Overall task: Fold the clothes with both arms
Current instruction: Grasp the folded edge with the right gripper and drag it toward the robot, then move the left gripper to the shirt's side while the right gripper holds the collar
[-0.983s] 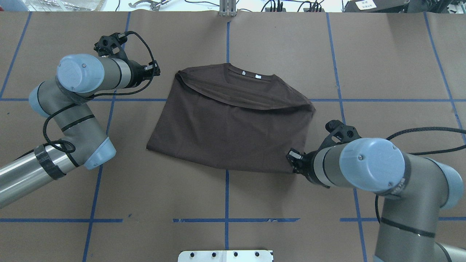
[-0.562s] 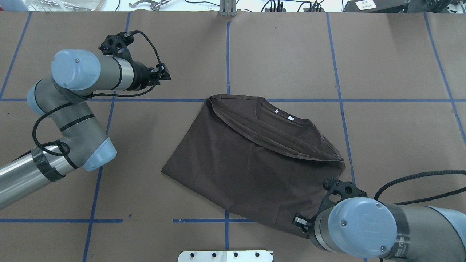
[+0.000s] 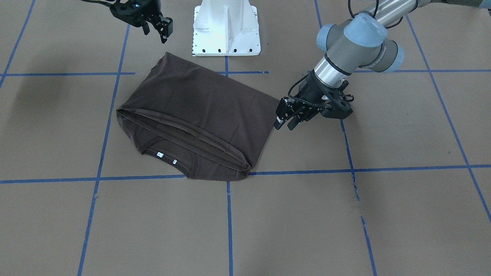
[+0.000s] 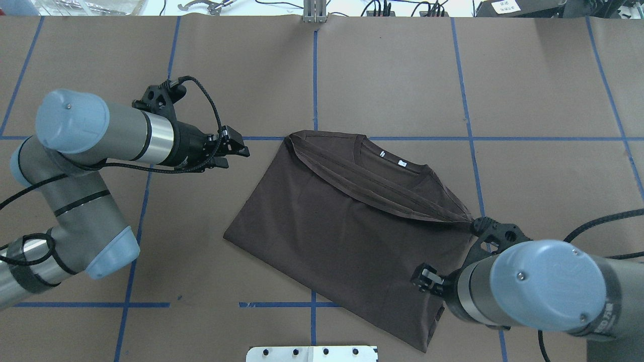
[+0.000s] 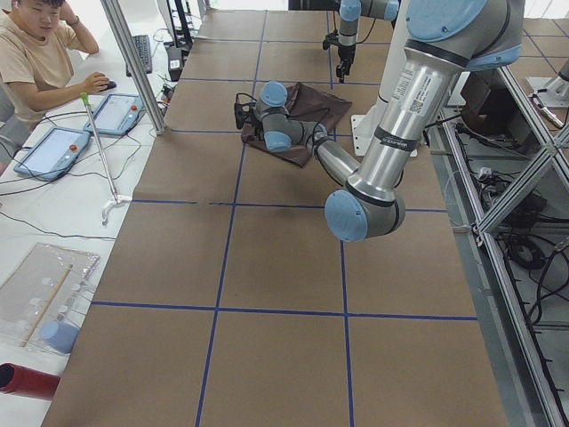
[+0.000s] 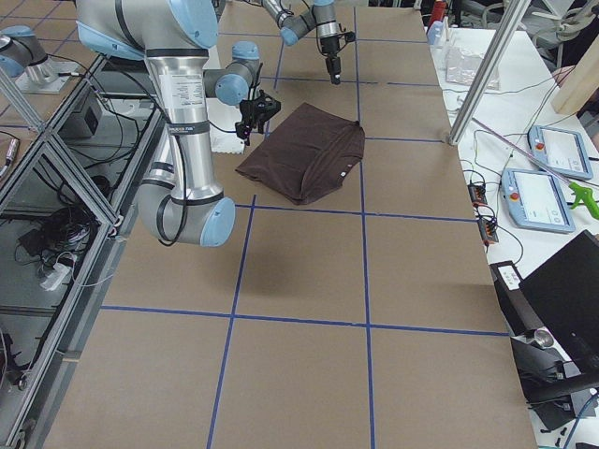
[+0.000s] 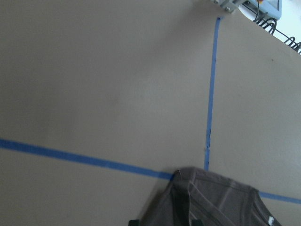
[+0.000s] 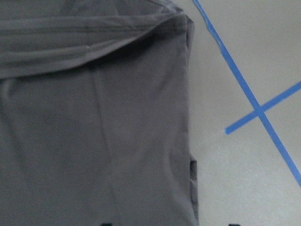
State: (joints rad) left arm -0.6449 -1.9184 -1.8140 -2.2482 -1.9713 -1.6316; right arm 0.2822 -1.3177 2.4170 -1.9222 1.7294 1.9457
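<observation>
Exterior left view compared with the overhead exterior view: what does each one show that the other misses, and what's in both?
Only the exterior left view shows a person seated at a side desk, two tablets and a red cylinder. Only the overhead view shows the two white neck labels and the collar. Both show the brown T-shirt lying on the table, plus the left arm and right arm.
</observation>
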